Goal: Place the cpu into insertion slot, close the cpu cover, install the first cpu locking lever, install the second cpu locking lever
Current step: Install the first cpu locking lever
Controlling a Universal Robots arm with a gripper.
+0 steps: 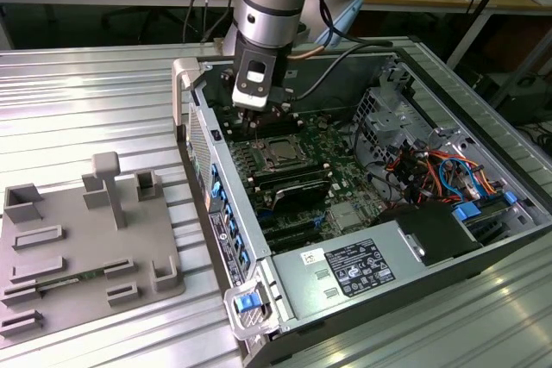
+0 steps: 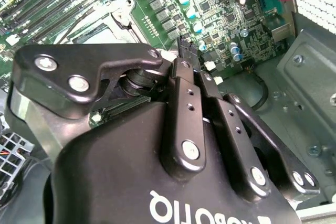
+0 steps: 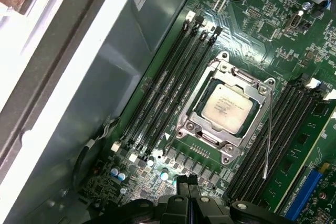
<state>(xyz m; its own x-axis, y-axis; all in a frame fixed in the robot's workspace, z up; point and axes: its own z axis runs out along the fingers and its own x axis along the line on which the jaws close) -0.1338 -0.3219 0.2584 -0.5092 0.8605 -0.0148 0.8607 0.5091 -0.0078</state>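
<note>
Leftmost in the exterior view, a flat grey moulded plastic fixture tray point(image 1: 86, 239) with raised blocks and shallow slots lies on the ribbed aluminium surface point(image 1: 103, 92). Next, an open grey sheet-metal computer case point(image 1: 226, 239) lies on its side, with one blue plastic latch point(image 1: 248, 302) at its near corner.

One silver-and-black robot arm reaches down into the case. Its black hand point(image 1: 259, 111) hangs over the green circuit board beside the socket. In both wrist views the hand point(image 2: 184, 51) point(image 3: 188, 192) looks clenched, fingers together, nothing seen between them.

The small square cpu point(image 3: 227, 108), matte silver top up, sits in the silver-ringed square insertion slot point(image 3: 224, 67). The silver sheet-metal cpu cover point(image 3: 209, 139) lies flat around it, and the chip shows through the cut-out. One thin silver wire lever point(image 3: 268, 135) runs along the socket's side. Four long black memory slots point(image 3: 163, 87) flank the opposite side.

Further right sits a silver power-supply box point(image 1: 358, 266), then a tangle of orange, red and blue cables point(image 1: 431, 165).
</note>
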